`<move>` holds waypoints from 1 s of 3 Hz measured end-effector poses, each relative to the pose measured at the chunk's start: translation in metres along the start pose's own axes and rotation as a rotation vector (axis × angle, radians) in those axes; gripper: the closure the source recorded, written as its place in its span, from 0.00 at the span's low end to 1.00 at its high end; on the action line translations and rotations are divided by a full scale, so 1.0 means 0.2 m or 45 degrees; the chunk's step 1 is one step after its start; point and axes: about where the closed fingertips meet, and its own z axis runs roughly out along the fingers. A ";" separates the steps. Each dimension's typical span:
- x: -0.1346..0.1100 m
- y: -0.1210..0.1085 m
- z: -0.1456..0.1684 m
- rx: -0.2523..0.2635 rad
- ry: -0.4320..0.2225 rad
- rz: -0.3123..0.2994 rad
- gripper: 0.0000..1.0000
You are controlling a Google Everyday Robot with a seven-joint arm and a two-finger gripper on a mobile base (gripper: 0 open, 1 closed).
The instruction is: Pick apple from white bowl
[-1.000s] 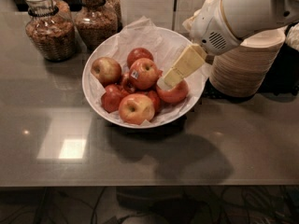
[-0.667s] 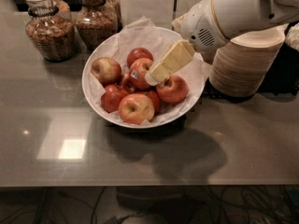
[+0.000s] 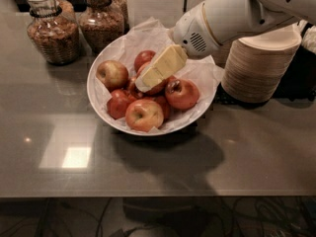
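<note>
Tool (image 3: 144, 83) over centre apple (image 3: 160, 88) in white bowl (image 3: 92, 90), from 2 o'clock; cannot tell its opening. Approach step; next likely needs closing, lifting.

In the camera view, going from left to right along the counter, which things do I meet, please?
Left glass jar → second glass jar → white bowl → stack of tan bowls. The hand hangs over the apples in the bowl's middle.
</note>
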 end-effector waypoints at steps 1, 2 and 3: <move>0.02 0.00 0.07 -0.002 0.043 0.014 0.19; 0.04 0.00 0.12 0.000 0.085 0.009 0.42; 0.07 0.01 0.16 0.000 0.112 0.010 0.60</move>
